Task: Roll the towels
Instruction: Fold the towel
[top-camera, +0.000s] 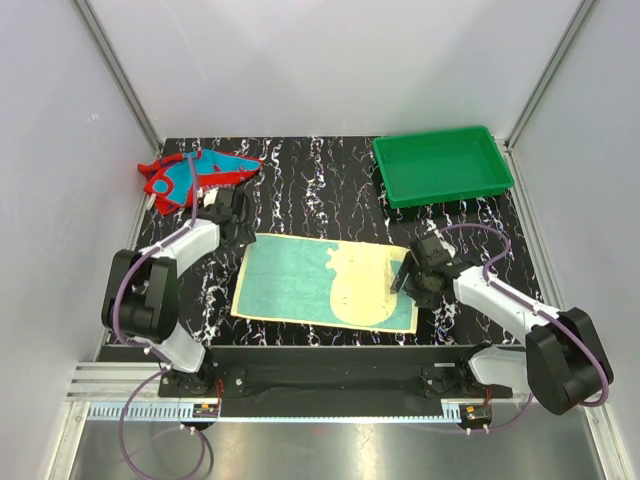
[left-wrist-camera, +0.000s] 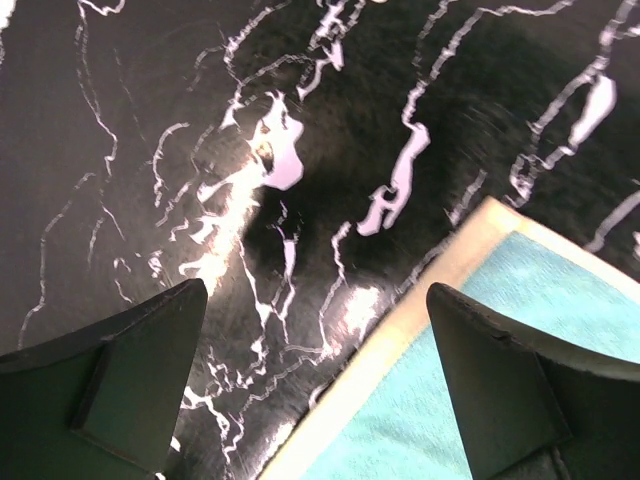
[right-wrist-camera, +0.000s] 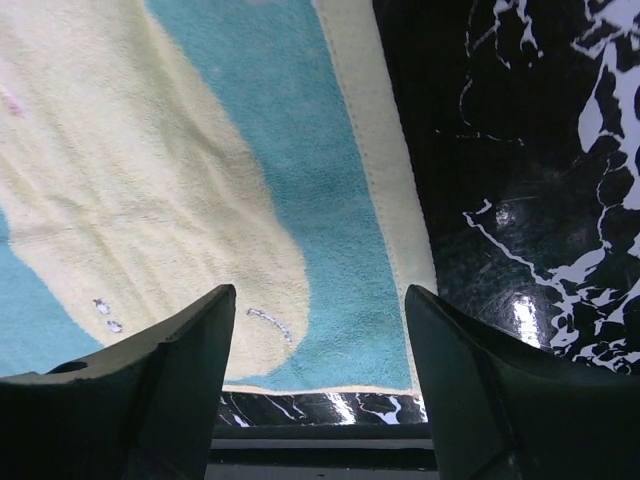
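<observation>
Currently the red towel (top-camera: 195, 175) is lying crumpled at the far left corner of the black marbled table (top-camera: 320, 190), waiting its turn. Just beside it, the left gripper (left-wrist-camera: 315, 300) is hovering over bare tabletop with its jaws spread wide and nothing between them, one finger hanging just over the far left corner of the pale yellow towel (top-camera: 300, 285). That towel is lying flat and unrolled in the middle of the table, teal patch up. Over its right edge the right gripper (right-wrist-camera: 318, 295) is hanging released too, gripping nothing. Far right, the green tray (top-camera: 455, 193) is sitting apart.

Judging by this, spreading looks finished and rolling is not yet begun. Next, both grippers would need to drop onto one edge, pinch it, and turn it over evenly.
</observation>
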